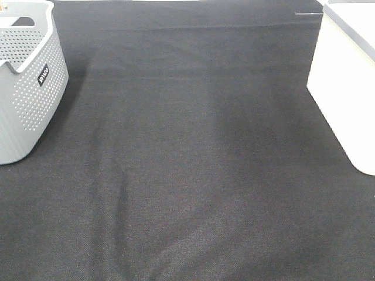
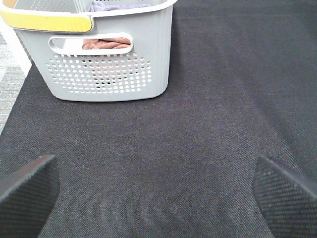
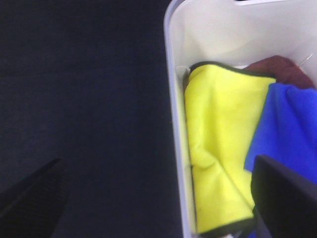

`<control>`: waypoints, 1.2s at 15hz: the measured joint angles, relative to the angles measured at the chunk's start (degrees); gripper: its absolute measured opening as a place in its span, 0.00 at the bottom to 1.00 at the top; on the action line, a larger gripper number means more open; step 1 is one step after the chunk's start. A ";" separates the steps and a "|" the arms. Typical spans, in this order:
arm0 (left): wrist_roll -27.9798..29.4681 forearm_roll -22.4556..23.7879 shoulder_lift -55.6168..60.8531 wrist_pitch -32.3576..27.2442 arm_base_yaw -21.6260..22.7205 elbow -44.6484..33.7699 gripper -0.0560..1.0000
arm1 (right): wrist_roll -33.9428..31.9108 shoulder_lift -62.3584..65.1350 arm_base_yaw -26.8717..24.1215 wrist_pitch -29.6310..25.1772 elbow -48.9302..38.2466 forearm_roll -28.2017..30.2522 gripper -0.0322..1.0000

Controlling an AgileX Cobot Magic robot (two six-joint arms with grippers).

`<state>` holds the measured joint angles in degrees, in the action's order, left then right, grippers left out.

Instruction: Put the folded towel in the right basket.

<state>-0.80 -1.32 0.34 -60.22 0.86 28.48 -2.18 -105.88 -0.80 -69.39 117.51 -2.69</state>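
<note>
The white right basket (image 1: 343,88) stands at the right edge of the black cloth. The right wrist view looks down into it (image 3: 171,99). Inside lie a folded yellow towel (image 3: 218,144), a blue towel (image 3: 287,129) partly over it, and a dark red one (image 3: 277,67). My right gripper (image 3: 158,198) is open and empty above the basket's near wall, with one finger (image 3: 285,198) over the towels and the other (image 3: 34,198) over the cloth. My left gripper (image 2: 158,193) is open and empty above the cloth. Neither gripper shows in the exterior high view.
A grey perforated basket (image 1: 29,88) stands at the left. In the left wrist view (image 2: 109,74) it holds a reddish-brown towel (image 2: 106,43) behind its handle slot and a purple one (image 2: 119,6) on top. Black cloth (image 1: 193,175) covers the table.
</note>
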 joint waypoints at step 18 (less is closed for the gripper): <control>0.00 0.00 0.00 0.00 0.00 0.00 0.99 | 3.61 106.11 0.06 5.67 -90.47 1.32 0.97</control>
<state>-0.80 -1.32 0.34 -60.22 0.86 28.48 1.43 0.23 -0.74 -63.71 27.04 -1.38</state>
